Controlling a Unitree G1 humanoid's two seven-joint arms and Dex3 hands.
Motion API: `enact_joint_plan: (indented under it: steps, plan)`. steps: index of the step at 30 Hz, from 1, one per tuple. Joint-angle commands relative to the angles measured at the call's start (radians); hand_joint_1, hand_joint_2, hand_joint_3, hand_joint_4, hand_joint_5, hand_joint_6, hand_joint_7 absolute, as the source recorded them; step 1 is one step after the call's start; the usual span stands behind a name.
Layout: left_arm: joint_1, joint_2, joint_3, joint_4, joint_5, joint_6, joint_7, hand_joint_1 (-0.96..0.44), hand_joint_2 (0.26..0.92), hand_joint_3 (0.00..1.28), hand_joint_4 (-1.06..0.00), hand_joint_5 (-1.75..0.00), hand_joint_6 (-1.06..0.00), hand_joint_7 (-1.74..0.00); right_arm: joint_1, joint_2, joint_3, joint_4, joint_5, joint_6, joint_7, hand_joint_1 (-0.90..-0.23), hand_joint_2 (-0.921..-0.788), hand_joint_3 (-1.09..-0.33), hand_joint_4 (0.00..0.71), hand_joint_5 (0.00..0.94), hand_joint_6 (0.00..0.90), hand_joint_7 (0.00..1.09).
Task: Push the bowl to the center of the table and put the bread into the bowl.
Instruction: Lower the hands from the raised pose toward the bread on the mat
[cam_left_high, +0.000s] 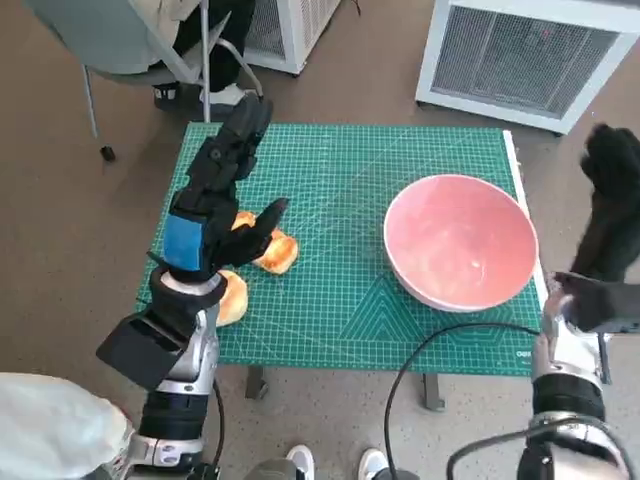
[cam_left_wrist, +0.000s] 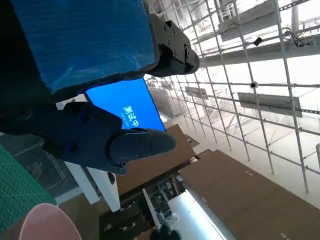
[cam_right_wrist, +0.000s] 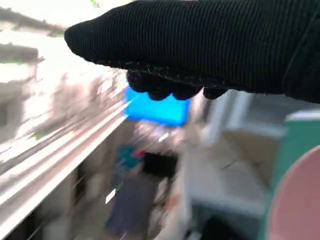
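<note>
Bowl (cam_left_high: 461, 242) sits right on the mat (cam_left_high: 340, 180) — bread (cam_left_high: 276, 252) left.
Left hand (cam_left_high: 215, 195) spread, empty, above the bread; right hand's (cam_left_high: 610, 200) grasp unclear.

Blue-taped left hand (cam_left_wrist: 85, 75), pink bowl (cam_left_wrist: 42, 222) edge

Blue-taped black left robot hand (cam_left_high: 215, 205)
</note>
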Motion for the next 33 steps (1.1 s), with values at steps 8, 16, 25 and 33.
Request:
enact_joint_plan:
  steps: [8,16,25,33]
  plan:
    - [0.01,0.005,0.001,-0.015,0.018,-0.003,0.01,-0.41,0.921,0.39,-0.33,0.0,-0.39,-0.03,-0.004,0.026,-0.044,0.163,0.069,0.109,0.058,-0.484,-0.921,-0.88,0.222,0.007,-0.001,0.57]
    - [0.01,0.009,0.004,-0.014,0.014,0.0,0.006,-0.41,0.921,0.39,-0.33,0.0,-0.39,-0.03,-0.015,0.071,-0.076,0.191,0.117,0.202,0.102,-0.46,-0.921,-0.893,0.232,0.011,0.01,0.55]
    - [0.009,0.025,0.013,-0.009,0.002,0.001,-0.004,-0.43,0.921,0.39,-0.33,0.0,-0.39,-0.03,-0.025,0.118,-0.054,0.212,0.089,0.266,0.051,-0.43,-0.921,-0.906,0.25,0.015,0.013,0.63]
    - [0.009,0.034,0.013,-0.01,-0.005,0.002,-0.01,-0.43,0.921,0.38,-0.33,0.0,-0.4,-0.03,-0.053,0.167,-0.091,0.227,0.122,0.329,0.084,-0.445,-0.921,-0.897,0.276,0.025,0.036,0.65]
